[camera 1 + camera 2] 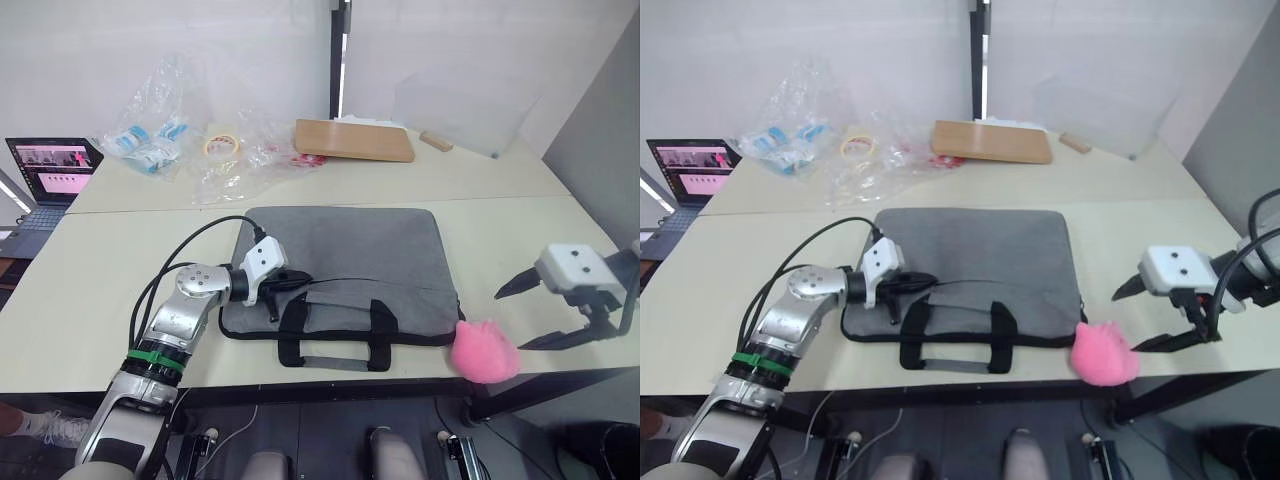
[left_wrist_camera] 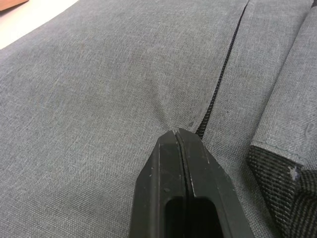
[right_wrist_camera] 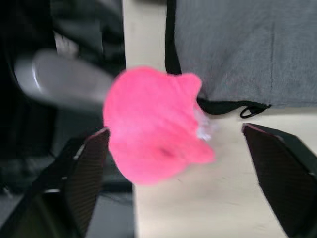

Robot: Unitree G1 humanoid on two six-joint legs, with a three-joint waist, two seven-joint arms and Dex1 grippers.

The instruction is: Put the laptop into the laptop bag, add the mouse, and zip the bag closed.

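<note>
Apparently the packing is not yet done, though that is a judgement: the laptop bag (image 1: 345, 262) lies flat at the centre of the frame on the table (image 1: 90, 280), and whatever is inside it is hidden. A dark zip line (image 2: 218, 82) runs across its grey fabric; how far along it is fastened cannot be told. The left gripper (image 1: 290, 283), at centre left of the frame, rests on the bag near the lower left corner with its fingers (image 2: 171, 188) pressed together; whether they pinch the zip pull cannot be seen. The right gripper (image 1: 525, 315), at the right edge, stands wide open and empty, framing a pink fuzzy object (image 1: 485, 351) just beside the bag's lower right corner. No brand, label or legible writing appears anywhere.
</note>
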